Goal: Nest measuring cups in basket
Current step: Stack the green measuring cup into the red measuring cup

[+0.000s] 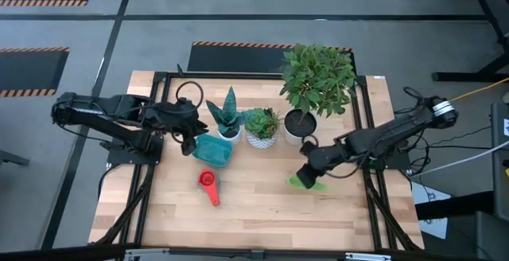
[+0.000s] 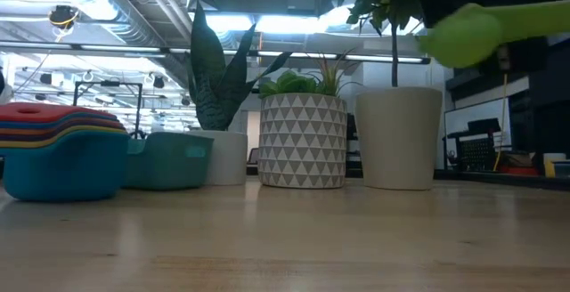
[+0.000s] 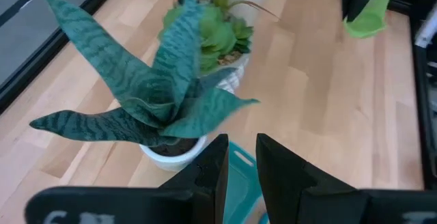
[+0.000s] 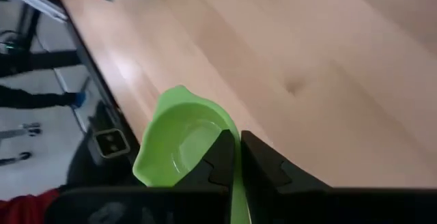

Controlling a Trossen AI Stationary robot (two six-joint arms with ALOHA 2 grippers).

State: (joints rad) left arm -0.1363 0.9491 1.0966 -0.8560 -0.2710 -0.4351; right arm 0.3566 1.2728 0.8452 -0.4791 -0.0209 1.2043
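In the low view, the green cup (image 2: 463, 32) was blurred and cut off at the edge; behind the cup stack (image 2: 61, 150), the basket (image 2: 169, 160) was partly hidden.

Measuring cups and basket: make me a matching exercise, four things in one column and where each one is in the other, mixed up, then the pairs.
Things
1. green cup
2. stack of cups
3. basket
4. left tool

Places
A. on the table in front of the basket, red one on top
B. beside the striped-leaf plant's pot
C. clamped by its handle in the right tool
D. at the basket's left end

Pairs: 1-C, 2-A, 3-B, 4-D
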